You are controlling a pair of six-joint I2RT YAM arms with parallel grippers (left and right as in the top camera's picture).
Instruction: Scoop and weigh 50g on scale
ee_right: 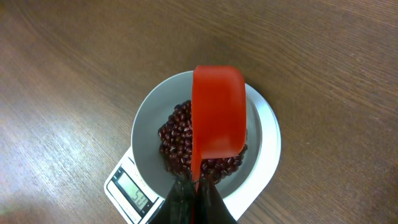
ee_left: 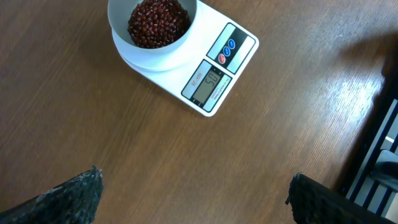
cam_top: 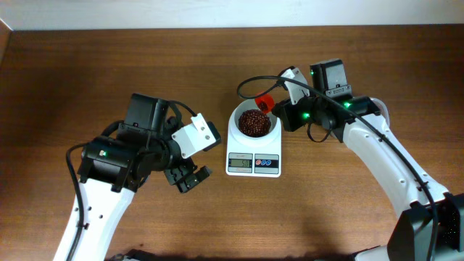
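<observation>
Two arms work over one brown wooden table [cam_top: 72, 65], and only the right one looks busy. From overhead, the left arm [cam_top: 109, 167] sits at about eight o'clock from the scale, well apart from it. The left gripper [cam_top: 190, 176] is spread wide with nothing between its fingers [ee_left: 68, 196]. I'd guess it waits there so its wrist camera has the readout in sight without crowding the pour. The right arm [cam_top: 377, 152] reaches in from four o'clock. The right gripper [ee_right: 193, 202] is pressed tight on the thin handle of a red scoop [ee_right: 217, 112], pinching it edge-on, likely so a roll of the wrist tips the cup.

The scale [cam_top: 254, 163], white and rectangular, lies a little right of the table's middle. Its platform is toward twelve o'clock and its buttons and readout toward six, facing the robot's side. A round white bowl [ee_right: 149, 118] rests on the platform and holds a mound of red beans [ee_left: 158, 22].

The scoop hovers over the bowl's one o'clock rim, within the rim's outline, presumably so nothing spills onto the wood. No beans show on the red face turned to the wrist camera, but it still seems to hold some. The display [ee_left: 208, 84] seems to read fifty, though the digits are small. If so, the weighing looks about done, and what remains is to lift the scoop away without knocking the bowl.
</observation>
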